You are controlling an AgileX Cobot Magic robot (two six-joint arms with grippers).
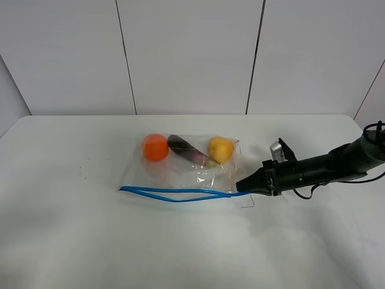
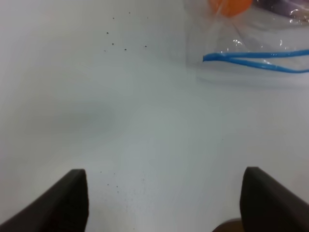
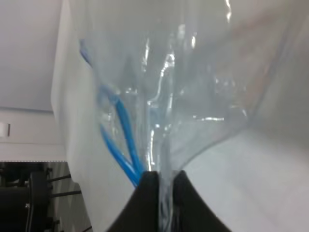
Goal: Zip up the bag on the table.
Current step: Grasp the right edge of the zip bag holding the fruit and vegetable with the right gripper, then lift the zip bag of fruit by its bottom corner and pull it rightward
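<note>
The bag [image 1: 186, 171] lies centred on the worktop [image 1: 66, 241], your right fingers [image 3: 146, 198] clamped on its corner beside the zipper [image 1: 174, 192], left fingers [image 2: 67, 200] wide and empty. Drag now and the unanchored bag may slide.

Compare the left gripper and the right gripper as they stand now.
The left gripper has its fingers spread wide; the right gripper is shut. The left holds nothing, over bare table short of the bag; the right pinches the bag's edge beside the blue zipper strip. Both have dark fingers.
</note>
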